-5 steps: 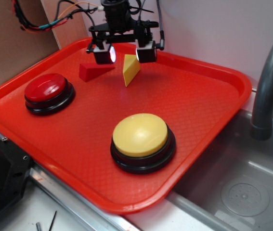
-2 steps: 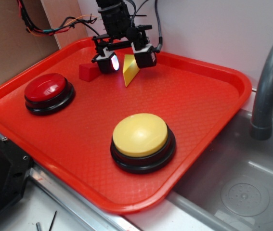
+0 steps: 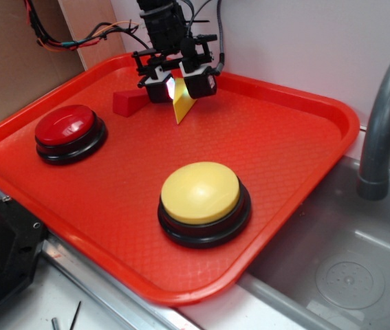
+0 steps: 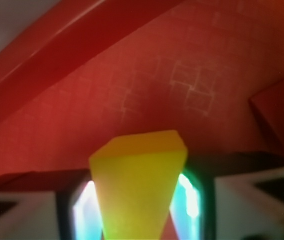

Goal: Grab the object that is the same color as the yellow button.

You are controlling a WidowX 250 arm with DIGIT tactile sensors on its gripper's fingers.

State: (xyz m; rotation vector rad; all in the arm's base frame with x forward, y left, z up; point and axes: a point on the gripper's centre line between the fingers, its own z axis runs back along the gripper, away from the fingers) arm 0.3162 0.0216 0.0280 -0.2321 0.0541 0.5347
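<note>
Red plastic tray [image 3: 298, 148]: it carries every task thing; its rim sits beside a grey sink basin [image 3: 346, 268] with a dark faucet [image 3: 387, 117] at the right.
Change since the earlier frames: the tool [image 3: 177, 87] has come lower and its two fingers have drawn in; a second ago they hung wide above the wedge, and now they sit close on both sides of it.
Tool state: the fingers [image 3: 200, 84] flank the yellow wedge block [image 3: 181, 106]; in the wrist view the block [image 4: 137, 192] fills the gap between the glowing pads [image 4: 188, 202] and seems to touch them, so the tool looks closed on it, though firm pressure cannot be judged.
Yellow wedge block: at the far part of the tray, standing on its thin edge with the tip pointing down toward the tray floor; whether it rests on the tray or is just off it cannot be told.
Red wedge block [image 3: 131, 102]: just beside the tool's finger on the image-left side, lying flat on the tray, near the yellow wedge but apart from it; in the wrist view a red edge [image 4: 277, 120] shows at the right.
Yellow button [image 3: 201, 196]: near the front of the tray, well apart from the tool, on a black round base.
Red button [image 3: 67, 130]: at the image-left side of the tray, also on a black base, well apart from the wedges.
Cables [image 3: 64, 38]: red, black and coloured wires hang behind the tray near a brown board [image 3: 16, 62].
Obstruction: nothing lies between the tool and the yellow wedge; the red wedge is the nearest neighbour.
</note>
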